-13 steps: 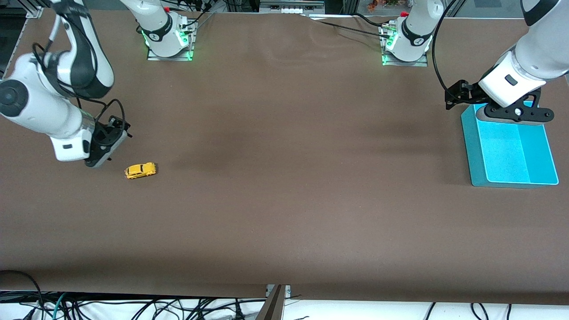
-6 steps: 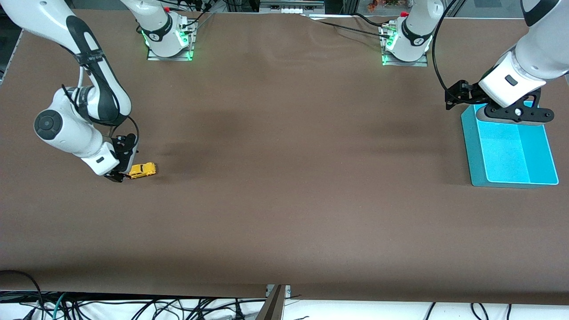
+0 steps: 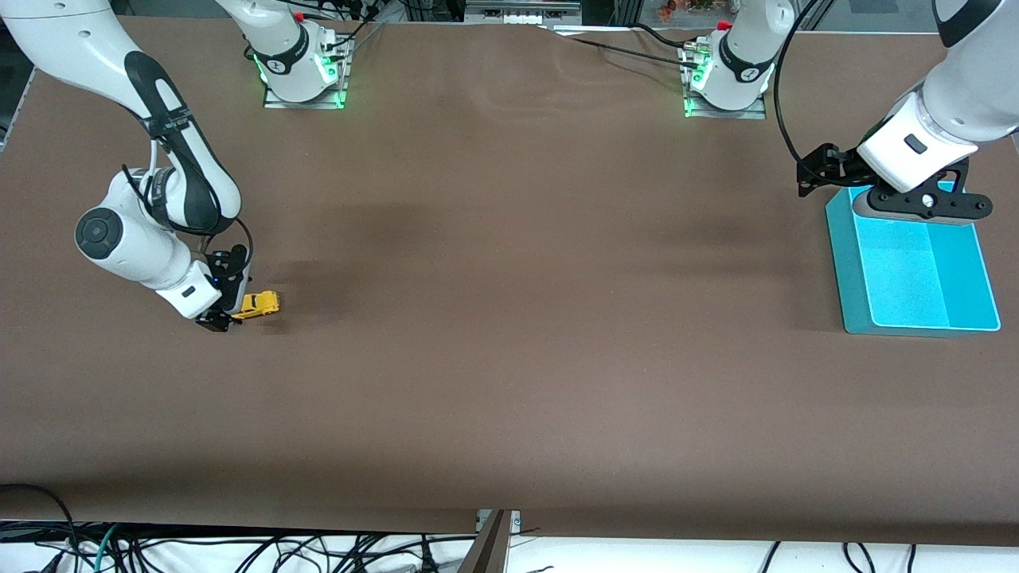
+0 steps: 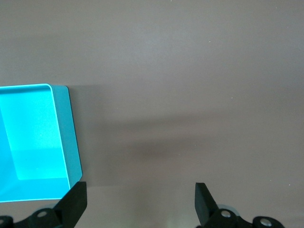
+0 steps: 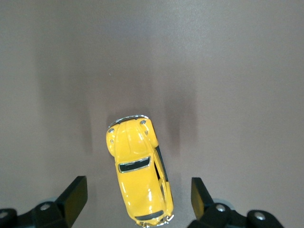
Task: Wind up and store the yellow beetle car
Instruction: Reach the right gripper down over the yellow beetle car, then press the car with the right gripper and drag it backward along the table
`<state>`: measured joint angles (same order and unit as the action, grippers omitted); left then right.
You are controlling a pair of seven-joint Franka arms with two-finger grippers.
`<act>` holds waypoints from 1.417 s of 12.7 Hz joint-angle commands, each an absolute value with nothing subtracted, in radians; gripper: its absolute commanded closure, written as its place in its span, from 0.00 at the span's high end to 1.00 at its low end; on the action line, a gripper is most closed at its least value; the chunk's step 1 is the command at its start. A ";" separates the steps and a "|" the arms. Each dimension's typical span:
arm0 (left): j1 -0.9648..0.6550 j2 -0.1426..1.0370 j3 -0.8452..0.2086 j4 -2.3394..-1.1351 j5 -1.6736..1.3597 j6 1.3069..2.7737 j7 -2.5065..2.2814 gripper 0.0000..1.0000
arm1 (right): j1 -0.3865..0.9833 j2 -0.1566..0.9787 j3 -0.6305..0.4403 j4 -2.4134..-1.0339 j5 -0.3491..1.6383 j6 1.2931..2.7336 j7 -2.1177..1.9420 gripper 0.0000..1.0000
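The yellow beetle car (image 3: 259, 304) sits on its wheels on the brown tabletop (image 3: 509, 334), toward the right arm's end. The right gripper (image 3: 225, 317) is low over the car's tail end, its fingers (image 5: 71, 197) spread wide on either side of the body without touching it (the right wrist view shows clear gaps on both flanks). The left gripper (image 3: 915, 208) waits, open and holding nothing, above the rim of a turquoise bin (image 3: 845, 263) at the left arm's end.
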<state>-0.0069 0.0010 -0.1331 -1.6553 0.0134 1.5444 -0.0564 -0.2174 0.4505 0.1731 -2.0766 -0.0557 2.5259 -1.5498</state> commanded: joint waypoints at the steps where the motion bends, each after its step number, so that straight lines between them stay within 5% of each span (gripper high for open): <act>1: -0.003 0.015 -0.135 -1.623 -0.006 1.522 -0.057 1.00 | -0.232 0.457 0.181 -2.079 -0.060 2.549 -1.574 0.60; 5: -0.003 0.015 -0.133 -1.623 -0.006 1.522 -0.058 1.00 | -0.230 0.462 0.181 -2.079 -0.060 2.546 -1.583 0.24; 7: -0.003 0.015 -0.133 -1.623 -0.006 1.522 -0.057 1.00 | -0.232 0.465 0.179 -2.079 -0.058 2.548 -1.583 0.15; 18: -0.003 0.015 -0.133 -1.623 -0.006 1.522 -0.057 1.00 | -0.301 0.483 0.175 -2.072 -0.054 2.545 -1.690 0.15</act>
